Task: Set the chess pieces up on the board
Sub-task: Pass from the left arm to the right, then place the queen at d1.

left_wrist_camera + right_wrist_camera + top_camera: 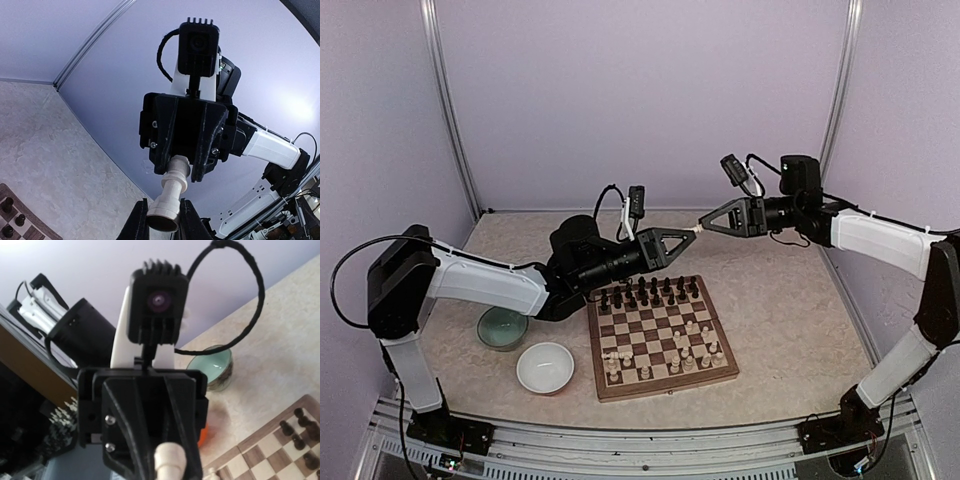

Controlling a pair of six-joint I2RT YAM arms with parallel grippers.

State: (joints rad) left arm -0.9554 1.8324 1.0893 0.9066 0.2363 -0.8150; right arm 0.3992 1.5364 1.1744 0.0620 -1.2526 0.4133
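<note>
A: Does any lettering or number show on the board [640,335]?
B: None that can be read.
A: And the black camera housing [199,44] seen from the left wrist, or the green bowl [503,328] and white bowl [545,367] left of the board?
B: No legible brand, label or sign on them either. They are too small or blurred to tell.

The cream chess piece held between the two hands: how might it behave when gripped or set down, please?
Probably rigid: the cream chess piece looks like turned wood and spans left hand to right hand unbent. Likely light, since fingertip grips alone hold it mid-air. Its round profile might twist between fingers and would probably roll if laid sideways.
</note>
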